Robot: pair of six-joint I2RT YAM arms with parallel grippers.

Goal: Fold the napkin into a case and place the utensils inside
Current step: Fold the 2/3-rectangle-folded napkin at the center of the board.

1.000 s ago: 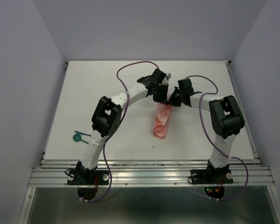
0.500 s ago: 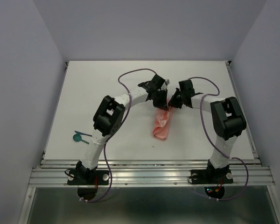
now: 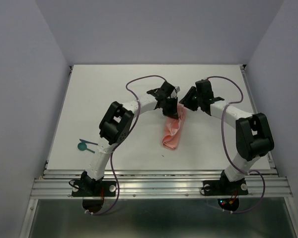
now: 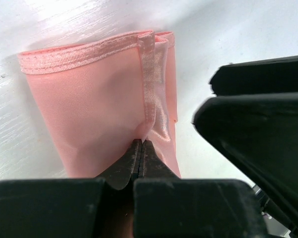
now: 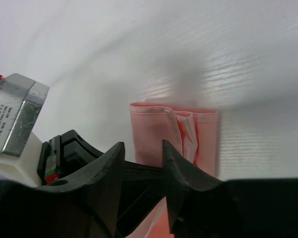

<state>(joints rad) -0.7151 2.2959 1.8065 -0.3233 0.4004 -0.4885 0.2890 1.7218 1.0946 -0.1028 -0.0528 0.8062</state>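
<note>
the left gripper pinches its jaws together on a fold at the far end of the napkin, a thin, limp, light cloth probably best taken by its stitched hem. the right gripper stands just beside it, fingers apart. the napkin lies bunched mid-table. only the overhead view shows the green utensils near the left edge, well apart from the napkin; only the left wrist view shows the pinch.

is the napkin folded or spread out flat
Folded: the napkin is a narrow layered strip, its hems stacked, pinched by the left gripper.
</note>
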